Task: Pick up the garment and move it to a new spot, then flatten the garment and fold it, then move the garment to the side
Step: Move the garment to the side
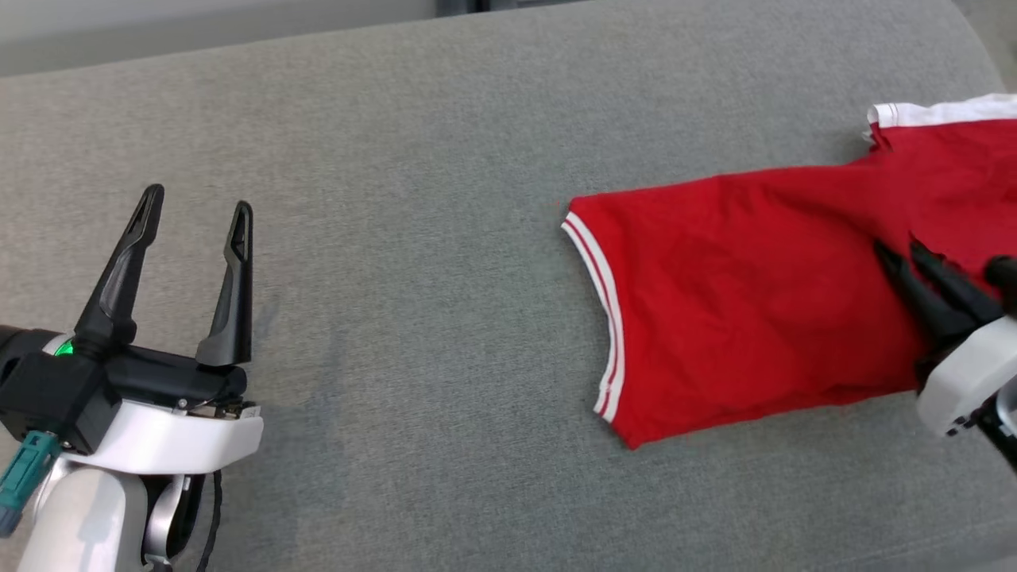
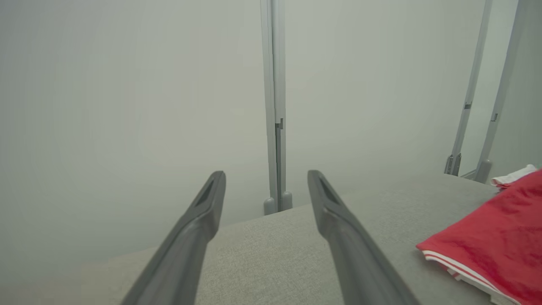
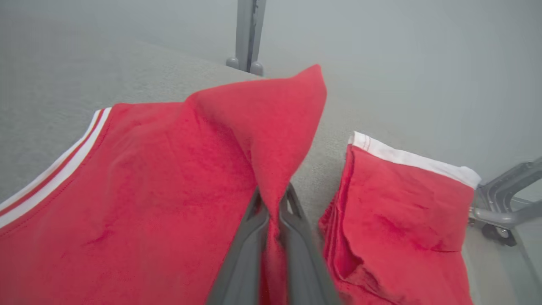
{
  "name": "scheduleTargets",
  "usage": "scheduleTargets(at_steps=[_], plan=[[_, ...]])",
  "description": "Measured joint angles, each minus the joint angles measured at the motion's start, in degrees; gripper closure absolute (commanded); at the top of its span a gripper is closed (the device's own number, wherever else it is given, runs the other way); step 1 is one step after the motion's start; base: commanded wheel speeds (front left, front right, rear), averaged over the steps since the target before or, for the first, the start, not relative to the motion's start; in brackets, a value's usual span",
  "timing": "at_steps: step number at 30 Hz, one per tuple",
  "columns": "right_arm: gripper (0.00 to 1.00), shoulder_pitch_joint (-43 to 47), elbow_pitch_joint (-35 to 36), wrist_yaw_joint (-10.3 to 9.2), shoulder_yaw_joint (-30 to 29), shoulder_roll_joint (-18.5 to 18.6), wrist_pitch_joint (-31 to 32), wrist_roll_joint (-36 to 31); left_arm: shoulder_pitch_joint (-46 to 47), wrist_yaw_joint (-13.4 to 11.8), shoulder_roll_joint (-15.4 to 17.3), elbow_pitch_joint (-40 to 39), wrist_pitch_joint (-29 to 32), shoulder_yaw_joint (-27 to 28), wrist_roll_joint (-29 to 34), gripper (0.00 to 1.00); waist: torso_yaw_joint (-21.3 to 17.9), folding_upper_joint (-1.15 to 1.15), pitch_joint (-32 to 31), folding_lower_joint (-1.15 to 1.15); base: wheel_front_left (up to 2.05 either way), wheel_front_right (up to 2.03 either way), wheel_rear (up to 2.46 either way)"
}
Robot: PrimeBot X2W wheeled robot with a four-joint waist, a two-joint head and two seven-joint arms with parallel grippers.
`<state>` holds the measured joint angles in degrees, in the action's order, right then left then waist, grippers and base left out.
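Note:
The garment [image 1: 755, 302] is a red shirt with red-white striped trim and a white sleeve edge, lying on the grey cushion [image 1: 429, 238] at the right. My right gripper [image 1: 898, 253] sits on its middle, and the right wrist view has that gripper [image 3: 273, 199] shut on a pinched-up fold of the garment [image 3: 271, 140], which rises in a peak above the fingers. My left gripper [image 1: 199, 202] hovers open over bare cushion at the lower left, well away from the cloth. From the left wrist, the left gripper [image 2: 266, 178] is wide open and the garment [image 2: 495, 237] lies to the right.
The grey cushion's far edge [image 1: 238, 48] runs along the top of the head view. Grey metal frame posts [image 2: 274, 127] stand beyond the cushion, and another post [image 3: 247, 38] rises behind the cloth. A grey frame foot [image 3: 504, 203] stands off the right end.

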<state>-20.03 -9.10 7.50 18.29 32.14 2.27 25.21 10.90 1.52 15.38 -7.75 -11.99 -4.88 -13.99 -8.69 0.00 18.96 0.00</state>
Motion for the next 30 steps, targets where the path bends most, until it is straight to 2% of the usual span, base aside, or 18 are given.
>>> scheduleTargets(at_steps=[5,9,17,23,25,26,30], plan=[[1.0,-4.2,2.61,0.01,-0.27,7.4,0.78,-0.43,1.46,0.43,1.75,-2.15,1.96,-0.25,0.9,0.0,-4.05,0.0,3.48,0.0,0.0,0.0,0.0],[1.0,-7.32,2.32,0.01,-2.64,11.46,0.04,1.24,2.75,0.53,2.78,-3.47,3.27,-0.41,1.37,0.0,-6.83,0.0,6.26,0.0,0.0,0.0,0.0],[1.0,-13.84,-5.68,0.01,-4.67,12.25,-3.49,3.58,4.46,0.98,4.82,-5.68,5.94,-0.6,1.81,0.0,-10.19,0.0,11.26,0.0,0.0,0.0,0.0],[1.0,-18.51,-15.27,0.01,-4.19,9.57,-8.15,3.93,4.88,1.21,6.1,-7.1,7.6,-0.74,1.94,0.0,-11.12,0.0,14.06,0.0,0.0,0.0,0.0],[0.53,-20.1,-18.82,0.0,-4.17,7.88,-9.55,4.41,4.92,1.48,6.35,-7.35,8.11,-0.81,1.75,0.0,-11.37,0.0,14.77,0.0,0.0,0.0,0.0],[0.0,-20.72,-20.45,0.01,-4.04,6.89,-10.66,4.39,4.94,1.49,6.54,-7.49,8.33,-0.87,1.78,0.0,-11.52,0.0,15.06,0.0,0.0,0.0,0.0],[0.0,-22.13,-26.37,0.0,-4.33,3.92,-13.73,4.52,4.94,1.49,7.09,-7.95,8.79,-0.82,1.76,0.0,-12.17,0.0,15.52,0.0,0.0,0.0,0.0]])
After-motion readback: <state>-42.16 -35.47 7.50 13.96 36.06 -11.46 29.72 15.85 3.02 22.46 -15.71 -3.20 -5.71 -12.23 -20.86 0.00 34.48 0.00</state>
